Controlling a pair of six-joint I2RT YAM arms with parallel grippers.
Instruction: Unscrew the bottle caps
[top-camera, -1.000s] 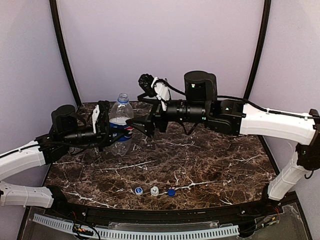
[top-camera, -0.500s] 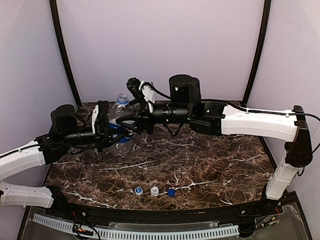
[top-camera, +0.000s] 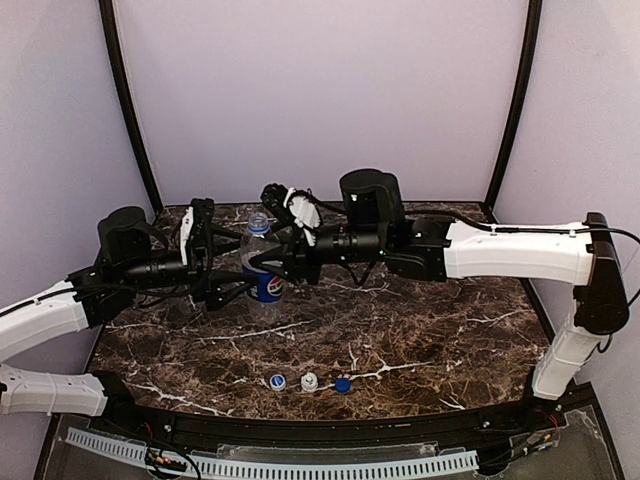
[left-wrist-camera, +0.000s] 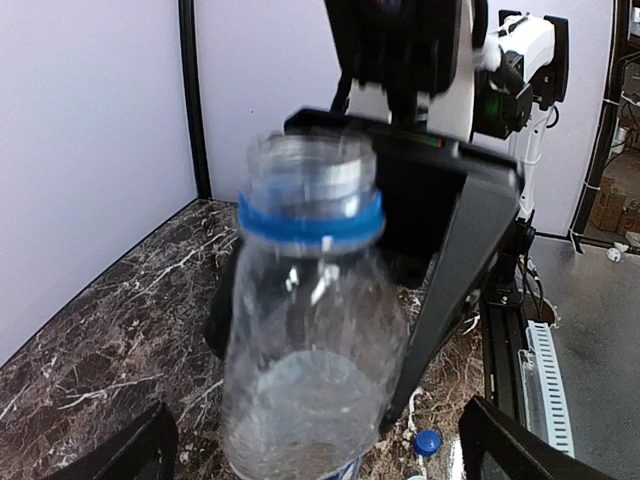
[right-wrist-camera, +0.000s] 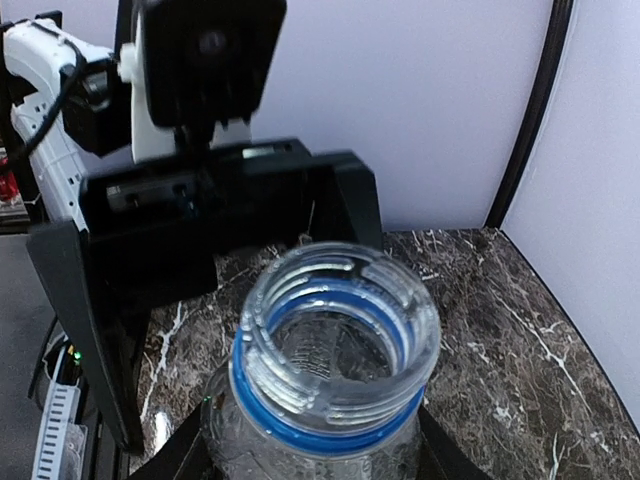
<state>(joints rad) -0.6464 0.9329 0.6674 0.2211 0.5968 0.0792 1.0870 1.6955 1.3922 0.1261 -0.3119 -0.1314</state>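
The bottle, its neck bare, is upright over the far-left surface, apparently clasped by the right end effector. The left end effector is spread wide. Three caps lie near. Next, probably: set the bottle aside.

Clear bottle, brown white-veined table

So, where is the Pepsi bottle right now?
In the top view, the Pepsi bottle is upright at the back-left of the table, between the left pincer and the right pincer.
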